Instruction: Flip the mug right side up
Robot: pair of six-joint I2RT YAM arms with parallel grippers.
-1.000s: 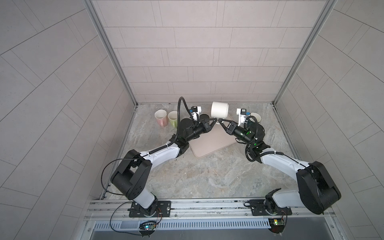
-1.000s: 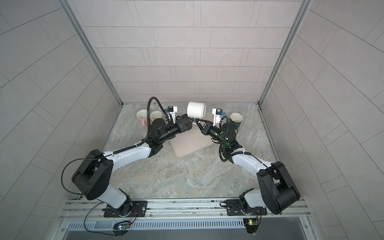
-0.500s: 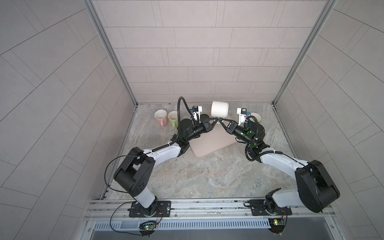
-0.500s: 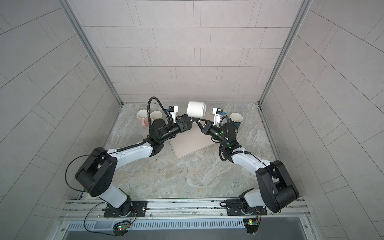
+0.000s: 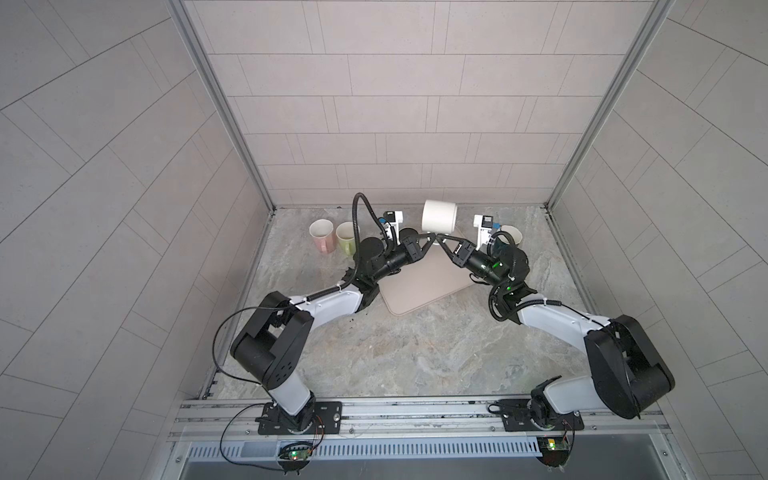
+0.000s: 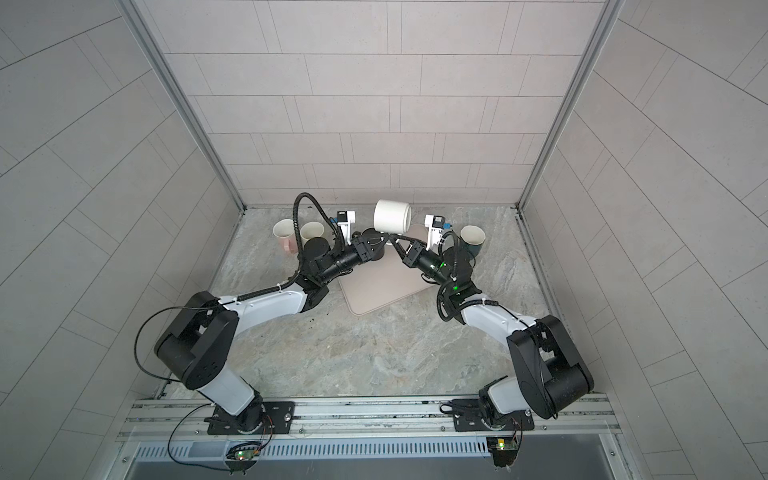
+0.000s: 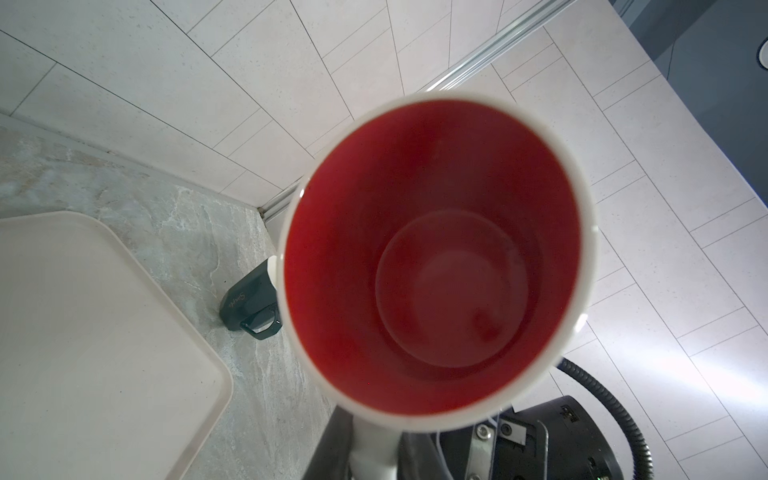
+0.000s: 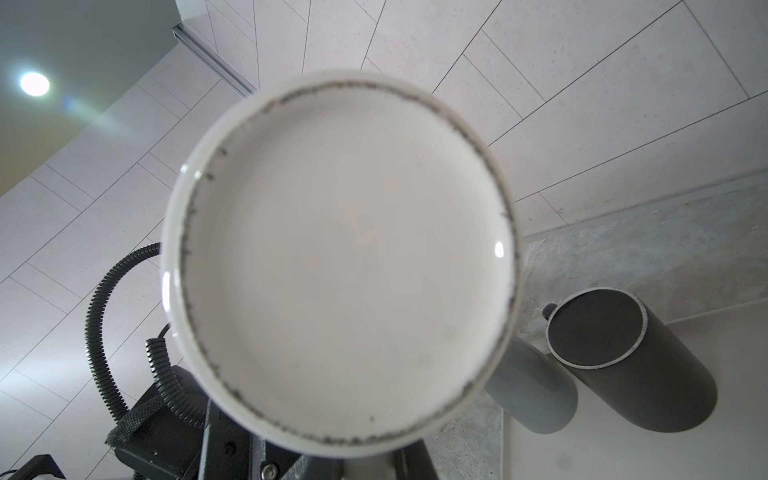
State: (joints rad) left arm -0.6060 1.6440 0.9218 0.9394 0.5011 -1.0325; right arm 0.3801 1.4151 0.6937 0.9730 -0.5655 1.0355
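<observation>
The white mug (image 5: 439, 216) (image 6: 392, 217) is held in the air above the far edge of the beige tray (image 5: 424, 282), clear of the bench (image 5: 395, 353). It lies roughly on its side with the handle pointing down. The left wrist view looks straight into its red interior (image 7: 436, 257). The right wrist view shows only its flat white base (image 8: 345, 257), ringed with dark scuff marks.

In both top views the two arms reach in from opposite sides and their tips meet just under the mug. The left end effector (image 5: 430, 237) (image 6: 385, 237) is pressed together on the handle: in its wrist view the white handle sits between the dark fingers (image 7: 332, 440) at the picture's lower edge. The right end effector (image 5: 441, 238) (image 6: 395, 240) is also pressed together at the handle from the other side. The exact point of contact is hidden behind the mug's base in its own wrist view.

A dark grey mug (image 8: 631, 361) stands on the tray, close behind the left end effector. A pink mug (image 5: 322, 235) and a green mug (image 5: 347, 237) stand side by side on the bench to the left, both mouth up. A dark teal mug (image 5: 509, 241) (image 7: 249, 303) with script lettering stands on the bench to the right of the tray, behind the right arm's wrist
</observation>
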